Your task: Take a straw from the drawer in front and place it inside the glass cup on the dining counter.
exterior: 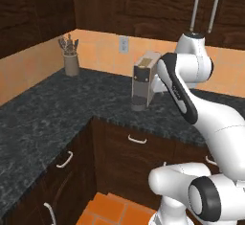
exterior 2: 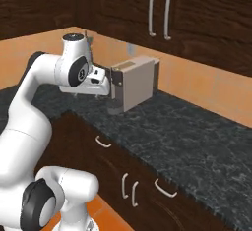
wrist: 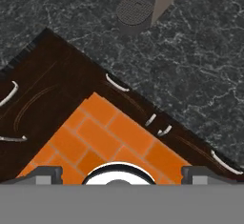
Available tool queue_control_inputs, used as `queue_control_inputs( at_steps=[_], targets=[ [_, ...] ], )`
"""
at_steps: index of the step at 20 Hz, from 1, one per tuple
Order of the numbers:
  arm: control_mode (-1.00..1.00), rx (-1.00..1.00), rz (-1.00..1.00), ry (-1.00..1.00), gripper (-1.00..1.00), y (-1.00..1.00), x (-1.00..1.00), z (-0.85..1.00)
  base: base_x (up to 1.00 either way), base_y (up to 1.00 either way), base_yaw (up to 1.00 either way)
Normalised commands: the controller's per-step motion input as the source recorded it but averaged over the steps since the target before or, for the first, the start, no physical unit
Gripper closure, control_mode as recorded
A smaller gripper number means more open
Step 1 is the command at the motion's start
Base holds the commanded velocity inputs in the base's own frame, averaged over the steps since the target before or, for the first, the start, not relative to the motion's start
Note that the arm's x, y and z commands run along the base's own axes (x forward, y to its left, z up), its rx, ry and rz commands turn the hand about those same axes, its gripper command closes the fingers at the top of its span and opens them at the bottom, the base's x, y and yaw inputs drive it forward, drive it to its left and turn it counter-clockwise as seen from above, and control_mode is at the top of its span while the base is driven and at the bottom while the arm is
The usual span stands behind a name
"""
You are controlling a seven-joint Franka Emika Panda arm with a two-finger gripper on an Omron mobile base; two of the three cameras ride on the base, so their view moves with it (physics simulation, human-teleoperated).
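Hovering above the kitchen corner, my two-finger gripper (wrist: 123, 174) hangs spread wide and empty, its dark tips at the bottom corners of the hand view. Directly beyond them lies orange brick-pattern floor tile (wrist: 109, 132). The wide dark-brown wooden drawer (exterior: 136, 147) with its curved silver handle sits closed at centre of the left base view, under the black speckled granite counter (exterior: 43, 118). A grey-beige boxy coffee machine (exterior: 143, 80) stands on that counter, upper centre.
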Motion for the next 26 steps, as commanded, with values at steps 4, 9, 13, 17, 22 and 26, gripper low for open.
queue_control_inputs(
  at_steps=[4,9,13,17,22,26],
  targets=[
    [1.00,0.00,0.00,0.00,-1.00,0.00,0.00,0.00,0.00,-0.76,0.50],
    [1.00,0.00,0.00,0.00,-1.00,0.00,0.00,0.00,0.00,-0.72,0.44],
    [1.00,0.00,0.00,0.00,-1.00,0.00,0.00,0.00,-0.03,-0.68,0.43],
    [1.00,0.00,0.00,0.00,-1.00,0.00,0.00,0.00,-0.29,-0.68,0.29],
    [-1.00,-0.04,0.07,-0.01,-1.00,0.06,-0.24,0.00,0.00,0.00,0.00],
    [-1.00,-0.31,0.00,-0.16,-1.00,0.73,-0.01,-0.09,0.00,0.00,0.00]
  ],
)
